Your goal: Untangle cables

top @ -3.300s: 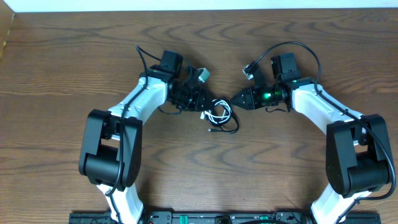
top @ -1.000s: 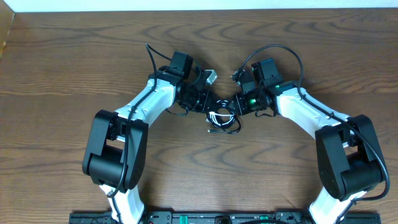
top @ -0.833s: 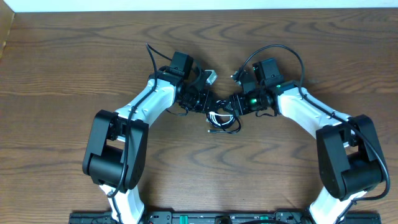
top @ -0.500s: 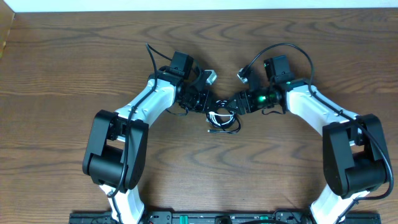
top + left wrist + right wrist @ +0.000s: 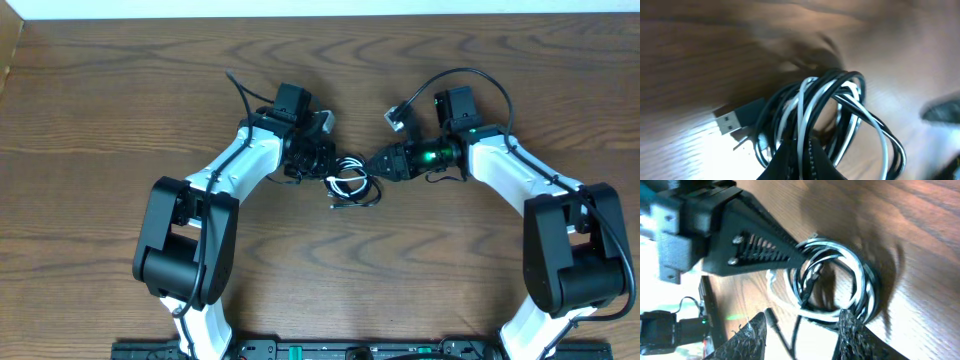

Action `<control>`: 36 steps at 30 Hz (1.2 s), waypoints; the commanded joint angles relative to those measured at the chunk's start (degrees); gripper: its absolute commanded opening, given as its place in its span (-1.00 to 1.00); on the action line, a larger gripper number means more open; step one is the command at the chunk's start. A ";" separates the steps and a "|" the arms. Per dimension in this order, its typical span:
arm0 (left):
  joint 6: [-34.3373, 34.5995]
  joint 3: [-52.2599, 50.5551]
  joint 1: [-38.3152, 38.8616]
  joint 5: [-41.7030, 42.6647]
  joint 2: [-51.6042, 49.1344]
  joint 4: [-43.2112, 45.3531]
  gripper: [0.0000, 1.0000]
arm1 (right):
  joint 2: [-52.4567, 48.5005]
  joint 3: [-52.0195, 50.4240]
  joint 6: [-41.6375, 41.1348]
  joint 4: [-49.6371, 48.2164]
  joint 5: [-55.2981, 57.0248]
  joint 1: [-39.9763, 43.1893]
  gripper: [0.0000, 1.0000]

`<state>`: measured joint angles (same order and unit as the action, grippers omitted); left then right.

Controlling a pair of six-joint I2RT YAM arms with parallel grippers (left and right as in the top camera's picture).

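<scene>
The cables (image 5: 350, 186) lie as one tangled coil of thin black and white cords at the table's middle, between the two grippers. My left gripper (image 5: 330, 172) is shut on strands at the coil's left edge. In the left wrist view its tips (image 5: 802, 146) pinch a white strand among black loops (image 5: 840, 100), and a black USB plug (image 5: 735, 119) lies to the left. My right gripper (image 5: 379, 164) is open just right of the coil. In the right wrist view its fingers (image 5: 802, 330) straddle the coil's near edge (image 5: 835, 280), with the left gripper (image 5: 755, 245) opposite.
Thicker black cords loop from each wrist, one above the left arm (image 5: 236, 88) and one above the right arm (image 5: 470, 72). Both white forearms angle in toward the middle. The table's pale far edge (image 5: 320, 8) runs along the top.
My right arm drew back to the right but its fingers stayed close to the coil. My left gripper moved slightly left, and the coil shifted a little up and left with it.
</scene>
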<state>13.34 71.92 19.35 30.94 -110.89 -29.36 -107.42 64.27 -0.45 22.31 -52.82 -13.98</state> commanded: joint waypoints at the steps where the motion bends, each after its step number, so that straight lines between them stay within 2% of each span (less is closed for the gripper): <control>1: 8.13 -0.24 0.13 -5.22 -0.68 0.26 -0.85 | -0.50 -0.33 -4.35 -1.14 -1.79 -1.99 -0.21; 10: 10.40 -0.24 0.13 -5.77 -0.68 0.35 -0.85 | -0.50 -0.33 -13.03 -3.96 -1.38 -6.49 -0.28; 15: 10.99 -0.24 0.13 -5.81 -0.68 0.37 -0.85 | -0.50 -0.33 -19.26 -3.26 5.90 -8.07 -0.35; 23: 10.99 -0.24 0.48 -5.68 -0.68 0.37 -0.85 | -0.50 -0.33 -26.36 -1.27 16.52 -8.63 -0.27; 27: 10.95 -0.24 1.73 -5.70 -0.68 0.79 -0.85 | -0.50 -0.33 -27.56 -0.96 17.94 -8.63 -0.22; 31: 10.95 -0.24 3.50 -5.77 -0.68 1.49 -0.85 | -0.50 -0.33 -31.28 -0.98 17.84 -8.63 0.03; 34: 10.97 -0.24 4.11 -6.08 -0.68 1.95 -0.85 | -0.50 -0.33 -31.47 -1.09 17.75 -8.63 0.04; 36: 10.97 -0.24 4.20 -6.16 -0.68 2.08 -0.85 | -0.50 -0.33 -31.47 -1.09 17.75 -8.63 -0.03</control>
<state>24.05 71.92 23.33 25.65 -110.89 -27.42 -107.42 64.27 -30.17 21.32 -35.53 -22.15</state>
